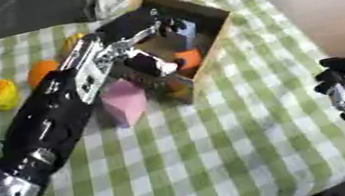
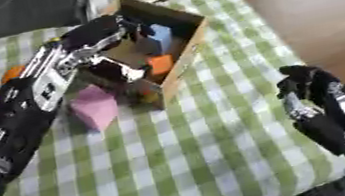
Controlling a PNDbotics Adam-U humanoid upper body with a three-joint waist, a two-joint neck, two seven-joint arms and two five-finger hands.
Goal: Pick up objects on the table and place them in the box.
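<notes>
Box (image 1: 215,26) of brown cardboard stands toward the far side of my green-checked table (image 1: 221,152), open top tipped toward me. In the left eye view my left hand (image 1: 133,28) reaches over its near wall and into the opening; whether its fingers are curled on anything or slack I cannot tell, since they merge with the dark inside. An orange block (image 1: 189,59) and a pale blue block (image 1: 188,30) already lie within. A pink block (image 1: 123,101) rests on the cloth just beside the box's near corner, partly under my forearm. Farther left sit an orange fruit (image 1: 41,71) and a yellow fruit (image 1: 0,95), well apart from the box; another yellowish piece shows behind my wrist.

In the right eye view my right hand (image 2: 303,89) idles at the lower right, fingers relaxed and holding nothing. The blue block shows more clearly here against the box's far wall.

I judge this the placing step, with the hand at the drop point. Next it should lift clear of the rim, then come down on the orange fruit.
</notes>
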